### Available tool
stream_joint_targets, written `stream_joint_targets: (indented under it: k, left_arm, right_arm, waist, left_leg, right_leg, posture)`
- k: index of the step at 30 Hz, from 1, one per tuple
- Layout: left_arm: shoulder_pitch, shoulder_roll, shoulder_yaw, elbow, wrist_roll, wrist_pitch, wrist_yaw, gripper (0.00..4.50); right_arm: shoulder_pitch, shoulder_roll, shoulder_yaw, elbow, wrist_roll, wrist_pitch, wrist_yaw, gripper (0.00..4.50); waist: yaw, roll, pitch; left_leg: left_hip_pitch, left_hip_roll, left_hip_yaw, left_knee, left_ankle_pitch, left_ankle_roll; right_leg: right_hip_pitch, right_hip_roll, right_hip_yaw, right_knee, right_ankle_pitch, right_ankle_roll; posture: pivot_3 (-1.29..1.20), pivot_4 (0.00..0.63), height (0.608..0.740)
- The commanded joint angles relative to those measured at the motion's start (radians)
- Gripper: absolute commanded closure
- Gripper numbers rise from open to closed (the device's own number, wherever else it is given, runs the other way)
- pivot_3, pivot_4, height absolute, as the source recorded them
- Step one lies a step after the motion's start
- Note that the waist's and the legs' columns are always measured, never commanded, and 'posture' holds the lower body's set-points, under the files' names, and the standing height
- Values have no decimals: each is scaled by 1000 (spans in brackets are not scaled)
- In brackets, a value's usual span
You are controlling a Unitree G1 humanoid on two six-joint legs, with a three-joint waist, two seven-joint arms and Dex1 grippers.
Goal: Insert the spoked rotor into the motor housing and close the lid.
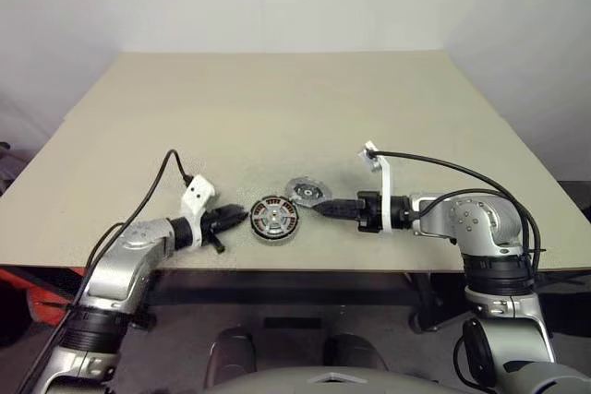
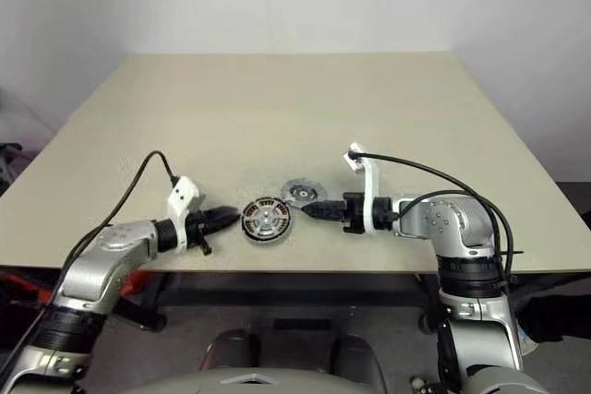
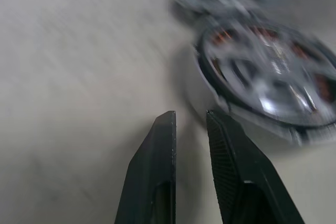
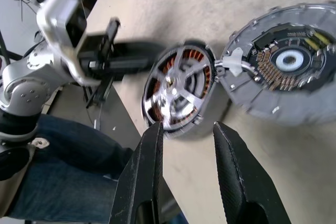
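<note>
Spoked rotor (image 4: 176, 90) gleams silver, seated over copper windings in motor housing (image 1: 274, 220).

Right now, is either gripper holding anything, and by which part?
Nothing is held. The left gripper and right gripper both stand open and empty beside the motor housing.

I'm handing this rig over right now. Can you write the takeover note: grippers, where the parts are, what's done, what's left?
Left gripper: empty, fingers slightly apart, just beside the motor housing.
Right gripper: open, empty, on the housing's other side, near the lid.
Spoked rotor: already seated in the housing, copper windings showing through its gaps.
Lid: on the table, next to the housing, inner side up.
Left to do: pick up the lid, flip it, close the housing.
</note>
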Motion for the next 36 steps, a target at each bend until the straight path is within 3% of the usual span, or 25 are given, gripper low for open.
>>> stream_joint_targets:
  k: [1, 5, 9, 15, 22, 29, 36]
  left_arm:
    - [10, 55, -6, -61, -20, 5, -59, 3502]
    - [-5, 86, 33, -12, 1, -45, -45, 3502]
    - [-7, 84, 74, -59, -91, 33, -71, 3502]
    - [30, 127, -20, -152, -144, 124, -167, 3502]
    - [-19, 123, -105, -110, -129, 141, -213, 3502]
    - [-123, 9, -157, 68, -38, 48, -134, 3502]
    - [-168, -107, -124, 141, -1, 11, -18, 3502]
  right_arm:
    - [-8, -1, 1, -43, 17, -27, -5, 2867]
    - [-12, -10, 6, -28, 11, -51, -7, 2867]
    - [-30, -10, 14, 0, 1, -72, -13, 2867]
    - [-60, -19, 38, 39, -21, -106, -10, 2867]
    - [-74, -19, 27, 48, -25, -124, -21, 2867]
    - [-48, -9, 2, 20, -12, -125, -53, 2867]
    - [-47, -8, -12, 14, -7, -132, -67, 2867]
  waist:
    - [1, 0, 0]
    - [1, 0, 0]
    - [-1, 0, 0]
    - [-2, 0, 0]
    - [-1, 0, 0]
    - [0, 0, 0]
    - [11, 1, 0]
  left_leg:
    - [0, 0, 0, 0, 0, 0]
    - [1, 0, 0, 0, 0, 0]
    - [5, 0, 0, 0, 0, 0]
    - [6, 0, 0, 0, 0, 1]
    - [11, 0, 0, 0, 0, 1]
    - [13, 0, 0, -1, 0, 0]
    - [14, 0, 0, 0, 0, 0]
  right_leg:
    - [0, 0, 0, 0, 0, 0]
    - [2, 0, 0, 0, 0, 0]
    - [5, 0, 0, 0, 0, 0]
    - [6, 0, 0, 0, 0, 0]
    - [11, 0, 0, 0, 0, 0]
    - [12, 0, 0, 0, 0, 1]
    - [16, -2, 1, -1, 0, 1]
  posture:
    - [0, 0, 740]
    - [0, 0, 740]
    - [0, 0, 740]
    - [0, 0, 740]
    - [0, 0, 740]
    - [0, 0, 740]
    - [0, 0, 740]
